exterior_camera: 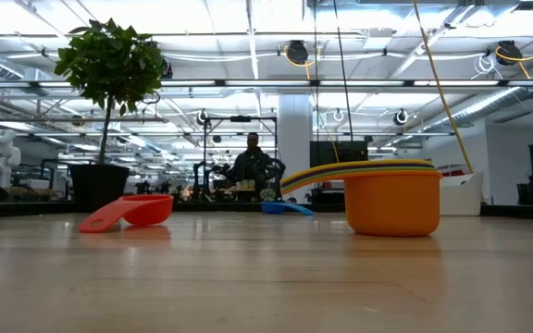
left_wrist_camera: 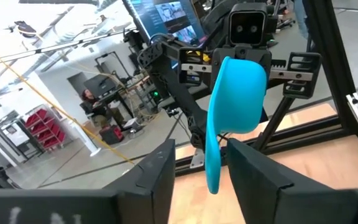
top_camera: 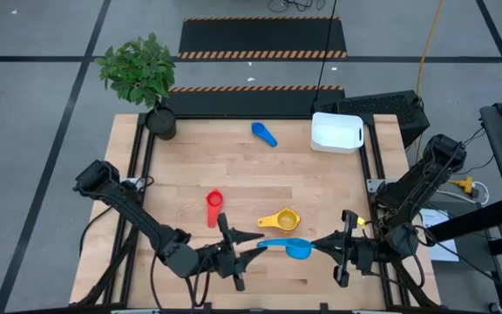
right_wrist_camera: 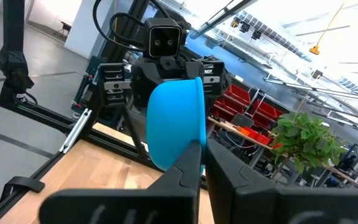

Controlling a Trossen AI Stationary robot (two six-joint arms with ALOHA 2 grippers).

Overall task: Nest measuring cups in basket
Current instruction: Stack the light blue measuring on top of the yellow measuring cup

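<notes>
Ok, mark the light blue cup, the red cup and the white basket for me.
light blue cup [top_camera: 298,249]: high view, on its bowl.
red cup [top_camera: 213,201]: high view, on its bowl.
white basket [top_camera: 335,141]: high view, on its near wall.
</notes>
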